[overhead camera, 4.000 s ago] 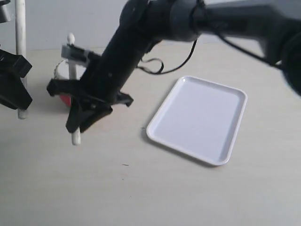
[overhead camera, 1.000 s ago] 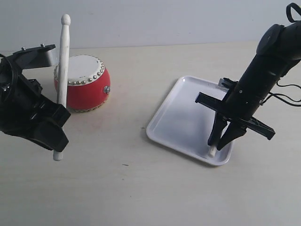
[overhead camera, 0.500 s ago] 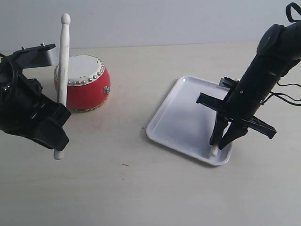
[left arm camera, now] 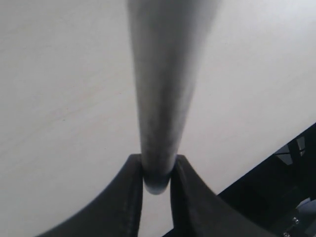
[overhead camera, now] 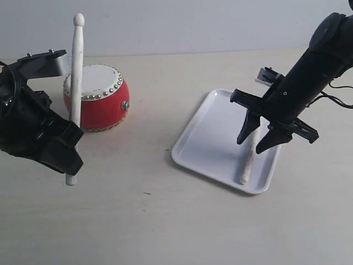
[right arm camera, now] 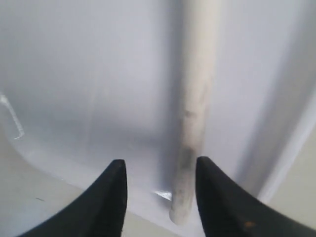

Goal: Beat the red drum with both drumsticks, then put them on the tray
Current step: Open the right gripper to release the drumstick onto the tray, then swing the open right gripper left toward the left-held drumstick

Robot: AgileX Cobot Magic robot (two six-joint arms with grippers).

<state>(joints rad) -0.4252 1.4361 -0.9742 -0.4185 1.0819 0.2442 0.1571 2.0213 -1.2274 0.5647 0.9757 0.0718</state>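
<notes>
Red drum [overhead camera: 99, 105], one tray [overhead camera: 214, 132], two drumsticks [overhead camera: 75, 72]

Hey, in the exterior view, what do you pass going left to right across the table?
Left gripper shut on an upright drumstick → red drum → tray → second drumstick lying in the tray's right part, with the open right gripper over it.

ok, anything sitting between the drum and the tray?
Nothing. In the exterior view, only bare table runs from the drum to the tray. The wrist views don't cover that stretch.
</notes>
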